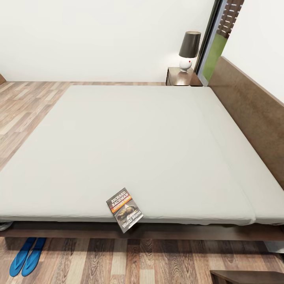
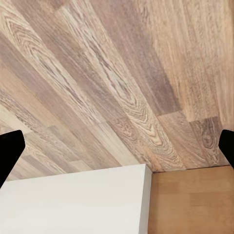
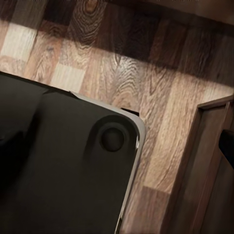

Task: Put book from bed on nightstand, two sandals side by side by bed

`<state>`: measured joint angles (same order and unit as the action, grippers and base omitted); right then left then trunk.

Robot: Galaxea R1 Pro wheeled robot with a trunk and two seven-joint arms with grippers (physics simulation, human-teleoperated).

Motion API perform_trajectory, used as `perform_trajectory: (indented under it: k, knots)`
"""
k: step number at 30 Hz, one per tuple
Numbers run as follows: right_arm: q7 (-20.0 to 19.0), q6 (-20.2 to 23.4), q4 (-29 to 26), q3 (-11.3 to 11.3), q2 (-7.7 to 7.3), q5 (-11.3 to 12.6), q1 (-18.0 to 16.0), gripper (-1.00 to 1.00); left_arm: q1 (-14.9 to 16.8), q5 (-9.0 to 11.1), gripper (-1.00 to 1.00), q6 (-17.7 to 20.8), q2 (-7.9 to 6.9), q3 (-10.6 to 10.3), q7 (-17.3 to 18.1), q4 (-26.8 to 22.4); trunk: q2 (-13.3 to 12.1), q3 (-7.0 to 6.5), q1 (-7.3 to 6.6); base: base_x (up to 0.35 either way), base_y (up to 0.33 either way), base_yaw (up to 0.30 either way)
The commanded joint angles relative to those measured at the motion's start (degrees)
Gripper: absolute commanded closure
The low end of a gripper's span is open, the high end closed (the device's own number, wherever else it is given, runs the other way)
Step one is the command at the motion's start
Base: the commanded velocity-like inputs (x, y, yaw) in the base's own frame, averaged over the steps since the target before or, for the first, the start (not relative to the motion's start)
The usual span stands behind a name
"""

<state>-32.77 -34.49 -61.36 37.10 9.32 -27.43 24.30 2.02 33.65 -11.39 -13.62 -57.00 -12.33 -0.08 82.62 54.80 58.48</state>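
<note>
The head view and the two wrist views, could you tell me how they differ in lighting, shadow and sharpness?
Head view: bright and even, sharp enough to read the book; a dark shadow band lies under the bed edge, and the wide lens splays the mattress. Left wrist view: well lit, crisp floor grain, black fingertips at the edges. Right wrist view: dim and shadowed, with soft, slightly blurred floorboards.

The bed (image 1: pixel 130 138) is stretching across the room before me, its headboard (image 1: pixel 252 106) running along the right side. The book (image 1: pixel 124 209) is lying on the mattress at the near edge, one corner hanging past it. On the floor (image 1: pixel 23 102), just beside the bed's near left corner, the two sandals (image 1: pixel 27 255) are sitting side by side, touching. At the far right corner the nightstand (image 1: pixel 182 77) is standing against the wall, a lamp (image 1: pixel 188 51) resting on it.
</note>
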Motion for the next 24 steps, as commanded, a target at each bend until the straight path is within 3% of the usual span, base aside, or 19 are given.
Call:
perform_trajectory:
  k: [1, 8, 13, 24]
  knots:
    - [-0.2, -0.15, -0.28, 0.07, 0.07, -0.34, -0.04, -1.0, 0.0, 0.38, -1.0, -0.12, -0.01, -0.48, -0.15, -0.01, 0.02, 0.02, 0.0, 0.0, 0.0, 0.0]
    - [-0.23, 1.43, -1.41, -0.66, 0.08, -0.34, -0.14, -1.0, 0.0, 0.38, -1.0, -0.11, -0.01, -0.48, -0.15, -0.01, 0.02, 0.02, 0.0, 0.0, 0.0, 0.0]
    - [-0.27, 5.02, -3.04, -2.82, -0.04, -0.29, -0.26, -1.0, -0.01, 0.39, -1.0, -0.08, -0.01, -0.48, -0.15, -0.01, 0.02, 0.02, 0.0, 0.0, 0.0, 0.0]
    - [-0.3, 8.71, -4.82, -5.39, -0.09, -0.26, -0.4, -1.0, -0.01, 0.38, -1.0, -0.04, -0.01, -0.48, -0.15, -0.01, 0.02, 0.02, 0.0, 0.0, 0.0, 0.0]
